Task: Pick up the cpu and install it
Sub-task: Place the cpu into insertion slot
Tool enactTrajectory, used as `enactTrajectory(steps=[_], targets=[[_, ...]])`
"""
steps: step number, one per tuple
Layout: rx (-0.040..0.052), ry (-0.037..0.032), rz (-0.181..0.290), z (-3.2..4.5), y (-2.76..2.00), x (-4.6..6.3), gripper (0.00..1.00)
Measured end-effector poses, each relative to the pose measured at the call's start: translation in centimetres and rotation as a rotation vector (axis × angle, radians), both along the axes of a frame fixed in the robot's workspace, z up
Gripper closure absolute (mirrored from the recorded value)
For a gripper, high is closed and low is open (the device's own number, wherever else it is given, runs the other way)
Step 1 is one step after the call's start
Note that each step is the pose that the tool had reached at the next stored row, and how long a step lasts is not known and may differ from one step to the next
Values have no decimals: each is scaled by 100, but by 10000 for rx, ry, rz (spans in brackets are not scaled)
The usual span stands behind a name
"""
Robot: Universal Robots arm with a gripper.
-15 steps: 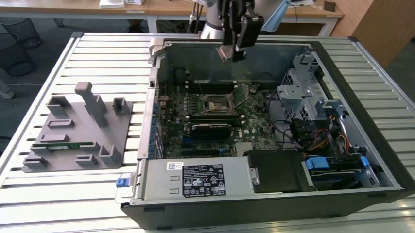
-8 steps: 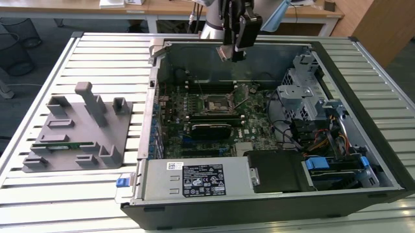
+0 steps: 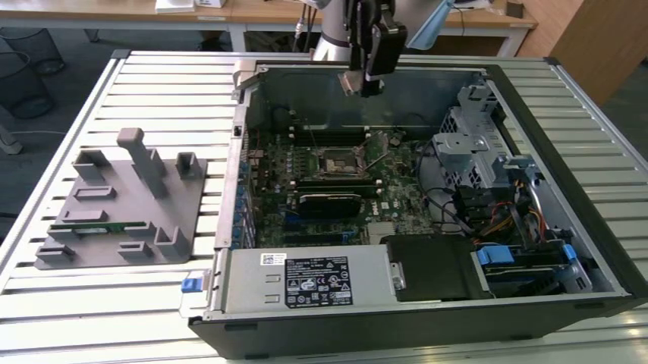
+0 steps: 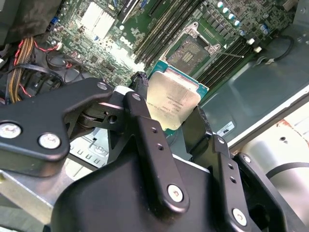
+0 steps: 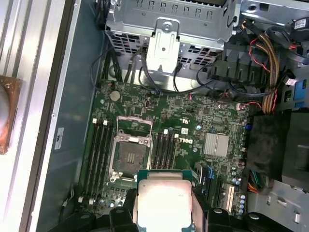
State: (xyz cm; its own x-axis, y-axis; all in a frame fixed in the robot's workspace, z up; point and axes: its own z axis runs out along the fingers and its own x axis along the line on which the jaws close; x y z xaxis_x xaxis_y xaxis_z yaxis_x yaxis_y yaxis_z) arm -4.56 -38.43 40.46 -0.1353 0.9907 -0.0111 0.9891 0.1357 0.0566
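Second wrist view: the gripper (image 4: 169, 126) pinches the cpu (image 4: 173, 99) by two edges. First wrist view: the socket (image 5: 130, 157) lies beneath, offset from the cpu (image 5: 161, 200). Exterior view: the gripper (image 3: 365, 82) hangs by the case (image 3: 426, 95) far wall, with the socket (image 3: 335, 161) nearer the camera.

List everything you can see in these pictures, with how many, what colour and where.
cpu: one, silvery top, between the gripper's fingers, above the motherboard
socket: one, black with metal frame, on the motherboard
motherboard: one, green, inside the computer case
computer case: one, black and grey, lying open on the table
fixture: one, grey, on the table, at the exterior view's left of the case
memory stick: one, green, on the fixture
table: one, pale, slatted, under everything
gripper: one, black, over the open case, shut on the cpu
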Motion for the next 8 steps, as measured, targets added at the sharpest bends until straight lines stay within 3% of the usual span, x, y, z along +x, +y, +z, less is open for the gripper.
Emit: enactTrajectory(steps=[8], targets=[[-1,0,-406,-1,0,0,47]])
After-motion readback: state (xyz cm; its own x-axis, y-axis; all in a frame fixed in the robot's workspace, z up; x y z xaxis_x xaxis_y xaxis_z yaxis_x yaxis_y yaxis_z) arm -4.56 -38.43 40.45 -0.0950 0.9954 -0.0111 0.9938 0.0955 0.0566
